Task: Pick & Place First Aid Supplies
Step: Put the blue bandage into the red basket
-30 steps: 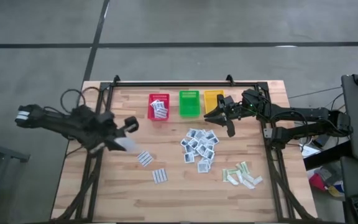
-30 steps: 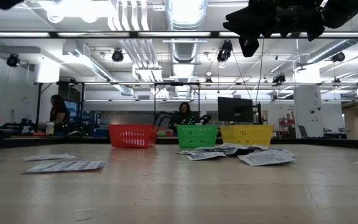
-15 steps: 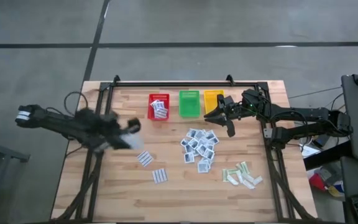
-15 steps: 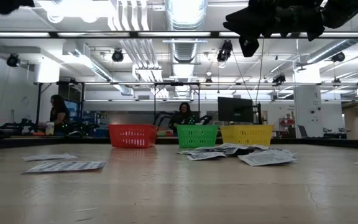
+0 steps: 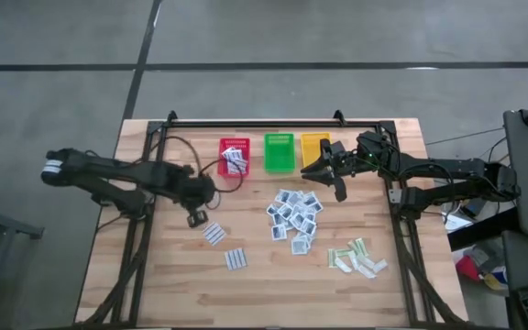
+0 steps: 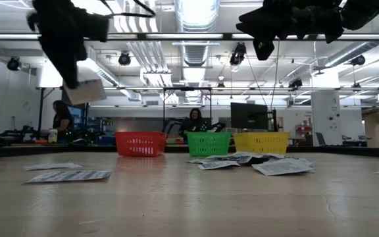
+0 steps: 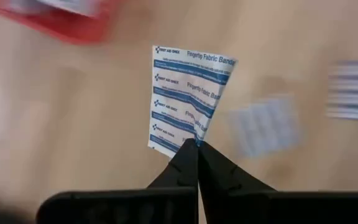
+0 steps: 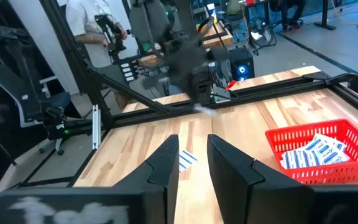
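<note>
My left gripper (image 5: 196,211) hangs over the table near the red basket (image 5: 234,157), shut on an oblong white packet with blue stripes (image 7: 188,96), which also shows in the low view (image 6: 84,91). Two more such packets (image 5: 214,234) (image 5: 236,258) lie flat on the wood, and several lie in the red basket. A heap of small square white-blue packets (image 5: 293,216) and some pale green-beige strips (image 5: 357,258) lie to the right. My right gripper (image 8: 193,155) waits in the air in front of the yellow basket (image 5: 313,145), open and holding nothing. My left gripper pinches one corner of the packet (image 7: 194,137) between its two fingertips. The fingers come from above, pointing down. The packet hangs below the fingers, clear of the table (image 6: 84,91).
The green basket (image 5: 279,152) stands between the red and yellow ones along the far side. A black rail (image 5: 255,121) runs along the far edge. Bare wood lies at the near left (image 5: 154,284). People sit in the room beyond the table.
My left gripper has carried the striped packet toward the table's right, closer to the red basket, and has come into the low view with the packet hanging below it. My right arm has kept still.
</note>
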Tool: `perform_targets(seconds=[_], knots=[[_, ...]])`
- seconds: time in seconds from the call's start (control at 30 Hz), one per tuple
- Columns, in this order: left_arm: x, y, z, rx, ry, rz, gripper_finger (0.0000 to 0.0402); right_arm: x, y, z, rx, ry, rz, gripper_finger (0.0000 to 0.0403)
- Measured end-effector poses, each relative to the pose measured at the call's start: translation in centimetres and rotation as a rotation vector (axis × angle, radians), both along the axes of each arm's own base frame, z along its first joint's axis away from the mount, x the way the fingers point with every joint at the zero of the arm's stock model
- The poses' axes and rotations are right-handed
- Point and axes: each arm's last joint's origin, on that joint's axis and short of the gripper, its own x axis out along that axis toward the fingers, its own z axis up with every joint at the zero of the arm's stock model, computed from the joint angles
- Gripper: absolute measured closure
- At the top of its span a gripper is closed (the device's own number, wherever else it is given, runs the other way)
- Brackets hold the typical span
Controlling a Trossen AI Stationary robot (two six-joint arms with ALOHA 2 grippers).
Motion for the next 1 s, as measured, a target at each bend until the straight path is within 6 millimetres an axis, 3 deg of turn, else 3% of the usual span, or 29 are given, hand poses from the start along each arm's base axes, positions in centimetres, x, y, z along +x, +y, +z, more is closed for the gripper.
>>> perform_targets(seconds=[0.17,0.3,0.53,0.73,0.83,1.0], knots=[[2.8,1.9,-0.5,0.304,0.129,-0.139,0.0401,0.0,0.0,0.0,-0.004,-0.002,0.000,0.0316],[4.7,4.8,-0.2,0.393,0.120,-0.220,0.0402,0.0,0.0,0.0,-0.004,-0.002,-0.001,0.0321],[5.4,11.9,1.0,0.432,0.106,-0.205,0.0402,0.0,0.0,0.0,-0.004,-0.002,-0.001,0.0334],[5.8,16.9,1.5,0.367,0.093,-0.200,0.0402,0.0,0.0,0.0,-0.004,-0.002,-0.002,0.0331],[6.4,18.3,1.2,0.354,0.104,-0.189,0.0402,0.0,0.0,0.0,-0.004,-0.002,-0.002,0.0326],[7.4,18.7,-0.1,0.298,0.119,-0.220,0.0402,0.0,0.0,0.0,-0.004,-0.002,-0.002,0.0319]])
